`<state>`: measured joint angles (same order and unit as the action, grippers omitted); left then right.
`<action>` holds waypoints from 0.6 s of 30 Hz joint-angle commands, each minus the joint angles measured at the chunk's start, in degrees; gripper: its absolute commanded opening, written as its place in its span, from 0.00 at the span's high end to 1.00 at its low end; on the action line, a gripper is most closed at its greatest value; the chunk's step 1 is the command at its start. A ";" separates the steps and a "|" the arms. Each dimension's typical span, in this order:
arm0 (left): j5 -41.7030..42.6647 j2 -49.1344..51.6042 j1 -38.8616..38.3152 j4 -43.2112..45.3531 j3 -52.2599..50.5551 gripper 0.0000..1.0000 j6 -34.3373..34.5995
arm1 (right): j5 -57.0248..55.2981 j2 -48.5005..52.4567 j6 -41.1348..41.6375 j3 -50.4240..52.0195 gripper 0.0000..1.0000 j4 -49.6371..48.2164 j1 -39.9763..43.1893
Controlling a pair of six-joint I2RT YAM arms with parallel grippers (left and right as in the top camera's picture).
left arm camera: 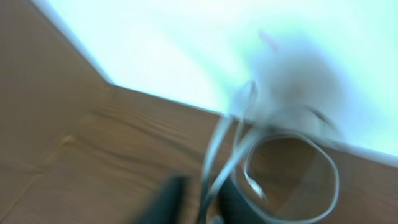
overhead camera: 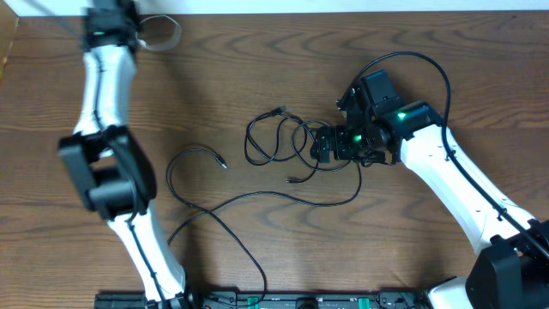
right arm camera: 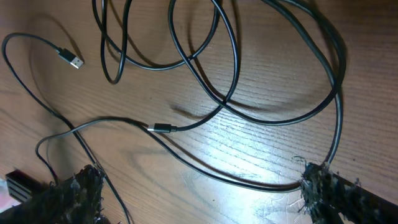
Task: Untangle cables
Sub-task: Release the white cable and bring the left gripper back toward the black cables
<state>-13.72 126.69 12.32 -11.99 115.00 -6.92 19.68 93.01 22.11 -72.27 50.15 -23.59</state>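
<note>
Upper left, the left gripper (left arm camera: 199,202) straddles the white cable (overhead camera: 177,31), lying well apart from the rest, its grip too blurred to tell; at centre, the right gripper (right arm camera: 199,193) spreads its fingers wide over tangled black cables (right arm camera: 236,59), likely choosing a strand.

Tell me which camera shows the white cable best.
Left wrist: the white cable fills the frame as a big loop, though blurred. Overhead shows only a small loop at the table's far edge. Right wrist shows just black cables.
</note>
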 commanded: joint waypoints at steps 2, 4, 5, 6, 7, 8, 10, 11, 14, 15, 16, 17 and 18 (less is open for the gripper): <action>-2.08 -0.63 2.21 -3.74 0.39 0.04 2.32 | -0.04 -0.04 0.17 0.20 0.01 -0.02 -0.42; -2.05 0.07 3.10 -6.78 0.39 0.04 2.58 | 0.24 -0.04 0.17 0.20 0.01 0.00 -0.44; -2.05 0.33 3.54 -8.17 0.39 0.04 3.13 | 0.44 -0.04 0.17 0.20 0.01 0.04 -0.46; -2.05 0.46 3.89 -9.62 0.37 0.04 3.93 | 0.70 -0.04 0.17 0.20 0.01 0.22 -0.52; -2.03 0.46 4.24 -11.30 0.37 0.04 5.09 | 1.03 -0.04 0.17 0.20 0.01 0.35 -0.52; -2.03 0.44 4.44 -12.52 0.37 0.04 6.01 | 1.57 -0.04 0.15 0.20 0.01 0.50 -0.52; -2.01 0.02 4.59 -15.02 0.37 0.04 7.54 | 1.95 -0.04 0.17 0.20 0.01 0.85 -0.52; -2.01 -0.28 4.59 -16.28 0.37 0.04 7.74 | 1.95 -0.04 0.17 0.20 0.01 1.03 -0.52; -2.01 -1.81 4.04 -20.00 0.37 0.04 8.41 | 1.95 -0.04 0.17 0.20 0.01 1.92 -0.52; -1.99 -2.89 3.65 -21.46 0.37 0.04 9.42 | 1.95 -0.04 0.17 0.20 0.01 2.38 -0.52; -1.99 -3.74 3.34 -22.58 0.37 0.04 10.43 | 1.92 -0.04 0.15 0.20 0.01 2.71 -0.52; -1.95 -5.03 2.93 -24.11 0.37 0.04 11.72 | 1.92 -0.04 0.15 0.20 0.01 3.08 -0.52; -1.88 -6.62 2.45 -25.70 0.37 0.04 13.38 | 1.90 -0.04 0.15 0.20 0.01 3.43 -0.52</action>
<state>-15.33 125.82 16.01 -35.83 115.37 1.67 21.02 93.01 22.11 -72.27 53.08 -23.81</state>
